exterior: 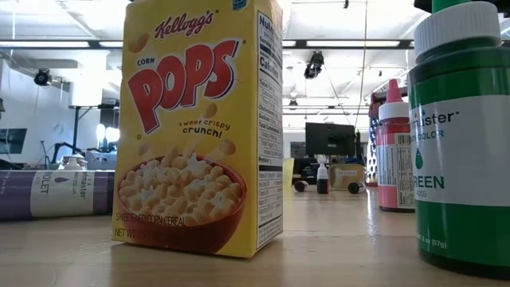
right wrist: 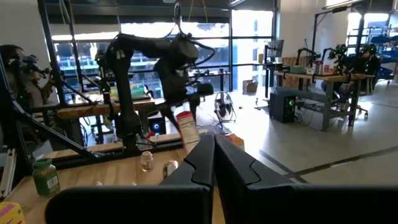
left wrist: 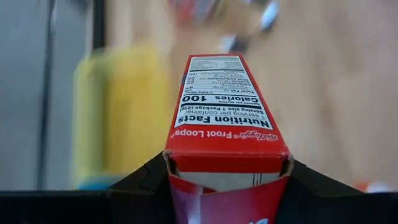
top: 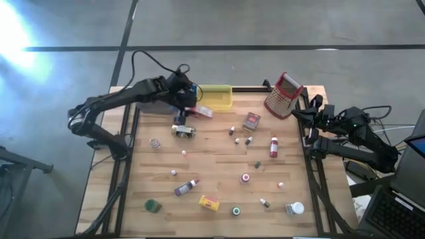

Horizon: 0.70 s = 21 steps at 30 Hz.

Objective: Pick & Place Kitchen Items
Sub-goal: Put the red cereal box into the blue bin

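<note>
My left gripper is at the table's far left, beside the yellow tray, and is shut on a small red Froot Loops box. The box is off the wood in the right wrist view too. My right gripper waits shut and level at the table's right edge, touching nothing. Other kitchen items lie scattered on the wood: a red box, a red bottle, a purple bottle and a yellow Corn Pops box. My left gripper pinches the red box between its two fingers, one on each broad face, at the box's near end. The narrow nutrition-label side faces the wrist camera. The fingers slant downward and the box sticks out along them, tilted and lifted clear of the table.
A metal grater with a red handle stands at the far right. A small tin lies just below the left gripper, and a little jar sits nearby. A green jar and a white-lidded jar are near the front edge.
</note>
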Available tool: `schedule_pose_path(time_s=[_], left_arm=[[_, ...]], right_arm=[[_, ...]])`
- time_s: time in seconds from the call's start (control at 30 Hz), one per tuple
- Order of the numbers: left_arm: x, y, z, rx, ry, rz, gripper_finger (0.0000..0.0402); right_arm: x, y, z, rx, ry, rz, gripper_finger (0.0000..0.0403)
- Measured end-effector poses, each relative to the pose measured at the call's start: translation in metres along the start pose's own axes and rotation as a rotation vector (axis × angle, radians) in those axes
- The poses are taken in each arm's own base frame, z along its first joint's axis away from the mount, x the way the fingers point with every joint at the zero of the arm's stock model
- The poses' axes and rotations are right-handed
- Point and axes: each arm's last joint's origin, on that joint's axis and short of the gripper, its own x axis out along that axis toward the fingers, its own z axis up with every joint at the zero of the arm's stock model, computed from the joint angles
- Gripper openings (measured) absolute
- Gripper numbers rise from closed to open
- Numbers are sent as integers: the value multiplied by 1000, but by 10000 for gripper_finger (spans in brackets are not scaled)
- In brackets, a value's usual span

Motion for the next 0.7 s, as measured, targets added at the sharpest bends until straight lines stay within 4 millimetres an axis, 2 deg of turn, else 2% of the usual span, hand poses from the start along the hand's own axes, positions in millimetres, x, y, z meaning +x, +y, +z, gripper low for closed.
schedule_pose_path(time_s=[0.17, 0.3, 0.47, 0.7], left_arm=[[-14, 7, 1, -3, 176, 124, 186], [-12, 17, 6, 2, 222, 156, 186], [3, 34, 8, -7, 297, 139, 185], [27, 56, -1, -21, 499, 132, 171]], right_arm=[[0, 0, 0, 0, 0, 0, 8], [0, 0, 0, 0, 0, 0, 8], [0, 0, 0, -1, 0, 0, 8], [0, 0, 0, 0, 0, 0, 8]])
